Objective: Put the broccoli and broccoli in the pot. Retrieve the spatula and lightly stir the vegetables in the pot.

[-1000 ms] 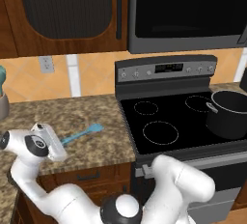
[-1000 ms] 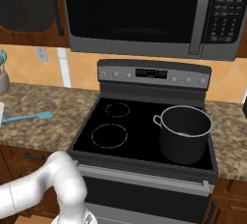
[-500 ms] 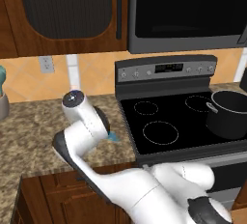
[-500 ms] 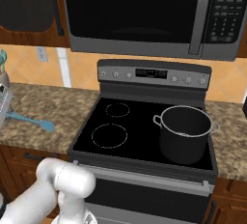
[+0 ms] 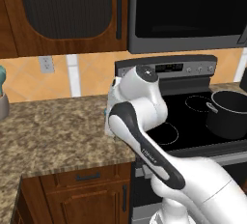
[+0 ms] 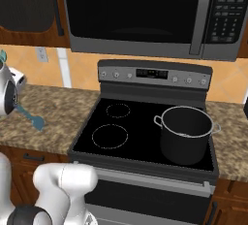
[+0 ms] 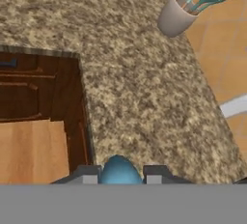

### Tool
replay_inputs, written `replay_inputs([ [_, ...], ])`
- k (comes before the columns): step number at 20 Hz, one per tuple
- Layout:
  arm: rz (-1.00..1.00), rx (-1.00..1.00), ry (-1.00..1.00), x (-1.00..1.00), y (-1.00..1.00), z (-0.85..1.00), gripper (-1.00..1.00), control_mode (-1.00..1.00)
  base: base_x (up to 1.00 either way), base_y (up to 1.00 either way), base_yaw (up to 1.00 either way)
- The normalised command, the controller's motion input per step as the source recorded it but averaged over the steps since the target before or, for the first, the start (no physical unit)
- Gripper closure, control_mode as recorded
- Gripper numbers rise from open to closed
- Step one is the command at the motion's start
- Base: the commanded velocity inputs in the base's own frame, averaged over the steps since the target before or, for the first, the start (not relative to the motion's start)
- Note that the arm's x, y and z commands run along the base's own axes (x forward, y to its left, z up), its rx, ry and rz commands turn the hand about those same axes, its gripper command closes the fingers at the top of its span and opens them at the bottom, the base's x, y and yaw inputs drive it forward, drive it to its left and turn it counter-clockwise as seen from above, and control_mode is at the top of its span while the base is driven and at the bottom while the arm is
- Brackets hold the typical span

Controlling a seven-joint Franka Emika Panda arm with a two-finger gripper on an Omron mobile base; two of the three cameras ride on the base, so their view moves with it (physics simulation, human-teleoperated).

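Light-blue spatula (image 6: 30, 116), at the left edge of the right base frame, clenched in my gripper (image 7: 120, 175); the pot (image 6: 186, 134), lower right, awaits stirring, its contents hidden.

Speckled brown-and-tan granite counter (image 7: 144, 88), dark grey pot with a silvery rim (image 6: 186, 134), slim light-blue spatula (image 6: 30, 116), glossy black stovetop (image 6: 138, 134).

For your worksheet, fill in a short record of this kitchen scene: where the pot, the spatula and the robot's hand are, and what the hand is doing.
pot: on the stove's front right burner
spatula: held above the stone counter, left of the stove
hand: shut on the spatula's blue handle
utensil cup: on the counter, holding teal utensils
broccoli: cannot tell
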Motion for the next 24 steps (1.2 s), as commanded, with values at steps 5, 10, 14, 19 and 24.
replay_inputs([
  [5, -0.37, 0.32, 0.22, -0.31, -0.49, 0.76, 1.00, -1.00, 0.00, 0.00, 0.00],
  [10, -0.42, 0.20, 0.21, -0.22, -0.57, 0.49, 1.00, -1.00, 0.00, 0.00, 0.00],
  [14, -0.44, 0.00, 0.01, 0.14, -0.51, 0.05, 1.00, -1.00, 0.00, 0.00, 0.00],
  [19, -0.15, 0.00, -0.01, -0.03, -0.13, 0.00, 1.00, 1.00, -0.25, -0.32, -0.20],
  [24, 0.00, 0.00, 0.00, 0.00, 0.00, 0.00, 1.00, 1.00, -0.24, -0.94, -0.28],
])
